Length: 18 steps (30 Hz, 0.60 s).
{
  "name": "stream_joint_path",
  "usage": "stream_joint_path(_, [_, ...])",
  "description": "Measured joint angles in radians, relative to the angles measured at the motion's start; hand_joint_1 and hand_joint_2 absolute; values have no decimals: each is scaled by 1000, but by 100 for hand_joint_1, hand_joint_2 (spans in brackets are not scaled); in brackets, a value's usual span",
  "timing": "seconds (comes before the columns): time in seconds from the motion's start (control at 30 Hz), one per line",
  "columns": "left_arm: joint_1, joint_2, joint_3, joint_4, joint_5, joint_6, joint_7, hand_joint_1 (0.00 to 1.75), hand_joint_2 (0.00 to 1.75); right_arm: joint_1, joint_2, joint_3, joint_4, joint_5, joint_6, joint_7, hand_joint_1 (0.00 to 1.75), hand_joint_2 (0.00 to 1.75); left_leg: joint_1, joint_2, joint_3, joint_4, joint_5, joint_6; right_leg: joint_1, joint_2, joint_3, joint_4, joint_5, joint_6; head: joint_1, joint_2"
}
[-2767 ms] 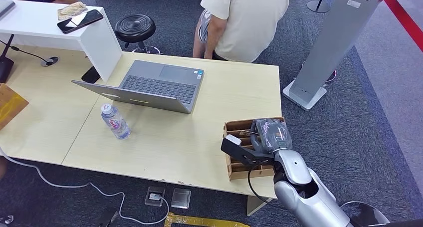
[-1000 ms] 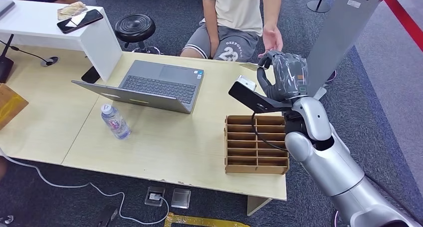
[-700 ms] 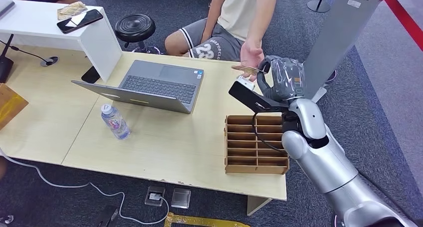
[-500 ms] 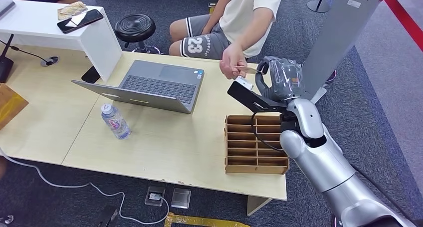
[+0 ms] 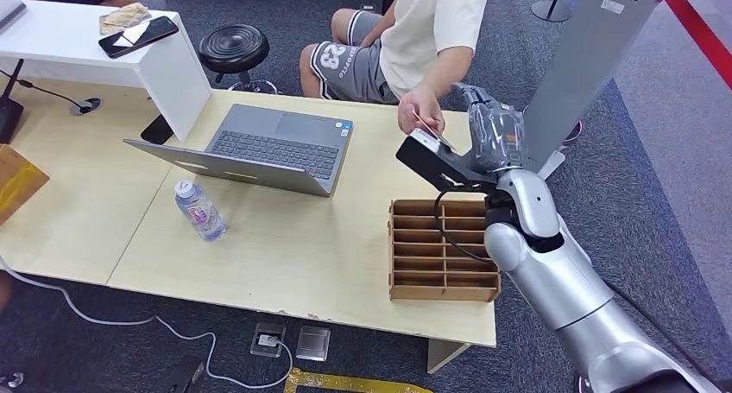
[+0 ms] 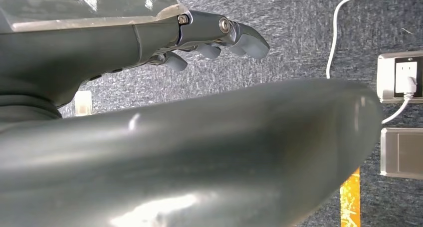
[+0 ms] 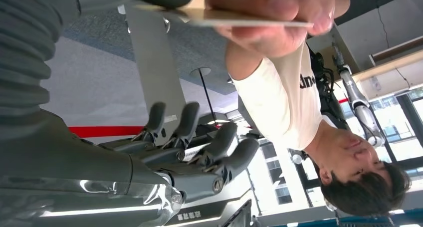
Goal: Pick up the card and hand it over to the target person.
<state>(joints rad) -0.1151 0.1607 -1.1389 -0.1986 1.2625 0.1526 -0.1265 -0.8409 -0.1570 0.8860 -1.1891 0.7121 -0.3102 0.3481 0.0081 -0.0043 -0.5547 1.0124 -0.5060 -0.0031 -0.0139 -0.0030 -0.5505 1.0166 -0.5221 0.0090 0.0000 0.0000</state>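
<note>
Left hand (image 6: pixel 219 35) hangs low over carpet, fingers loosely curled around nothing. Wooden slotted organizer (image 5: pixel 444 250) sits at the near right corner of the counter (image 5: pixel 345 237), directly below the raised right arm. Right hand (image 5: pixel 494 134) is lifted above the counter's far edge, fingers (image 7: pixel 199 137) spread and extended, holding nothing. Card (image 5: pixel 423 123) is pinched in the person's hand (image 5: pixel 420 110), just beside the right hand; whether card and robot fingers still touch cannot be judged. Farther left: water bottle (image 5: pixel 199 210), open laptop (image 5: pixel 259 149).
</note>
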Motion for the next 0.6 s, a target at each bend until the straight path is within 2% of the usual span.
stream_joint_path(0.47, [-4, 2, -14, -2, -8, 2, 0, 0, 0, 27, -34, -14, -55, 3, 20, 32, 0, 175, 0, -1, 0, 0, 0, 0, 0, -1, 0, 0, 0, 0, 0, 0])
stream_joint_path(0.53, [-4, 2, -13, -3, -6, 4, 1, 0, 0, 40, -44, -31, -84, -20, 14, 34, 0, 175, 0, -1, 0, 0, 0, 0, 0, -1, 1, -1, 0, 0, 0, 0])
stream_joint_path(0.6, [-2, 3, -10, -3, -1, 6, 2, 0, 0, 65, -57, -67, -136, -98, -2, 11, 0, 175, 0, -2, 1, -1, 1, 0, 0, -2, 1, -1, 0, 0, 0, 0])
